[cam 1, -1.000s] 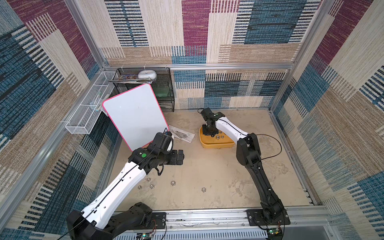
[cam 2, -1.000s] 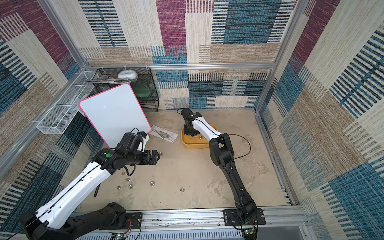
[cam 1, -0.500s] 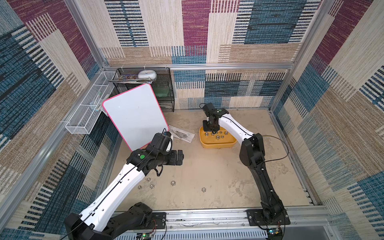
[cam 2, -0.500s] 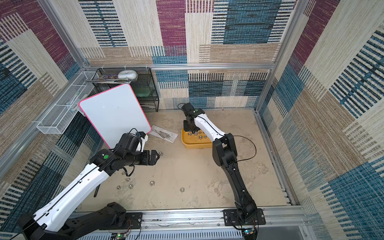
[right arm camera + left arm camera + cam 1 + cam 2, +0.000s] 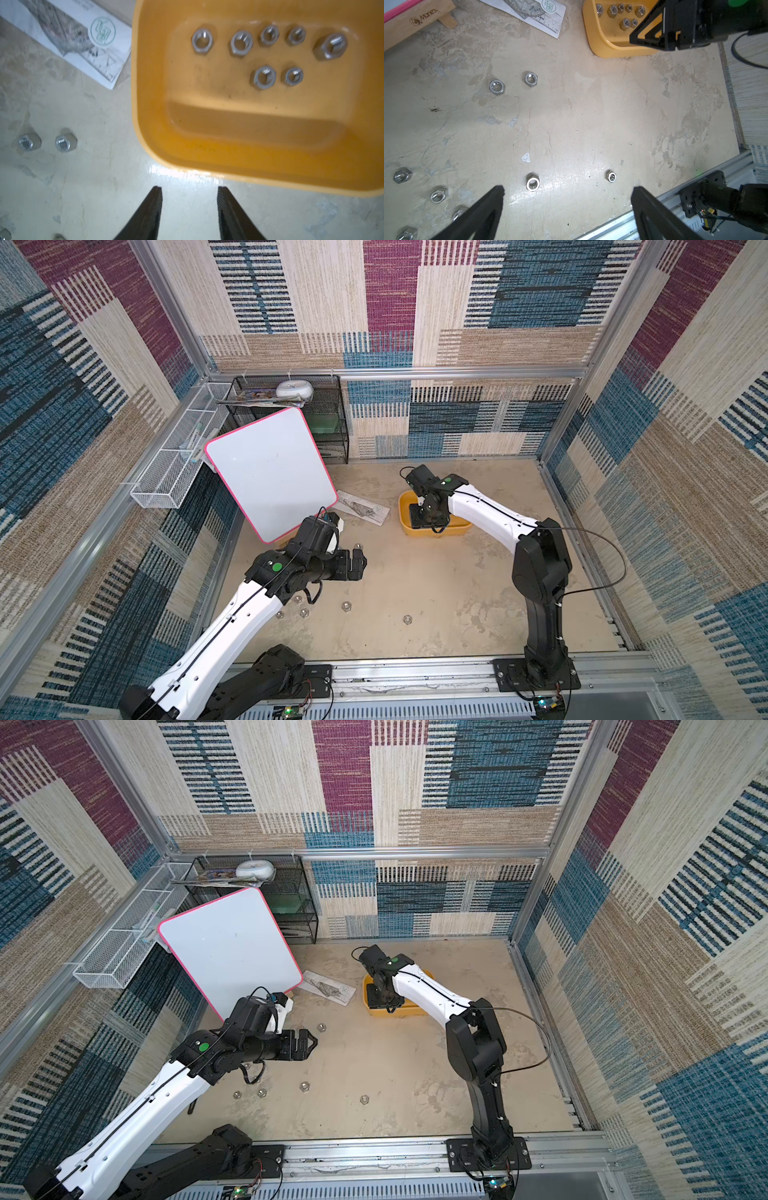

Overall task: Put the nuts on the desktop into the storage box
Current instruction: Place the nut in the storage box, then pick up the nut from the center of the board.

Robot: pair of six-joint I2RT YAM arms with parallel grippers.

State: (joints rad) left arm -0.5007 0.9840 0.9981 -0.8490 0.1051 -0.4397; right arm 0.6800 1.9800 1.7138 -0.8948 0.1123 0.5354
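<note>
In both top views the right gripper (image 5: 419, 517) is seen hanging over the storage box (image 5: 402, 506), and the left gripper (image 5: 359, 562) is held above the desktop (image 5: 457, 593), well apart from the storage box. Several nuts (image 5: 345, 605) are left on the desktop, one (image 5: 321, 1027) just beside the left gripper (image 5: 309, 1042). That nut could be knocked away if a fingertip is brought down off-centre, since small smooth metal is easily skidded across a hard top. A white wire basket (image 5: 166, 472) and a black mesh shelf (image 5: 332, 423) are fixed far from the storage box. A white rounded object and papers are carried on the shelf, while the basket's contents cannot be made out. In the left wrist view the left gripper (image 5: 568, 190) is shown spread wide and empty, with two nuts (image 5: 533, 184) seen in the gap. If either nut is pinched on its corners, it could be squirted out. Seven nuts are counted inside the storage box (image 5: 600, 43). In the right wrist view the right gripper (image 5: 190, 189) is shown parted with nothing between its jaws, just outside the rim of the storage box (image 5: 145, 124). The low wall could be clipped and the box shoved. The seven nuts (image 5: 241, 45) are gathered toward the far wall, and two more (image 5: 65, 143) lie near the box.
</note>
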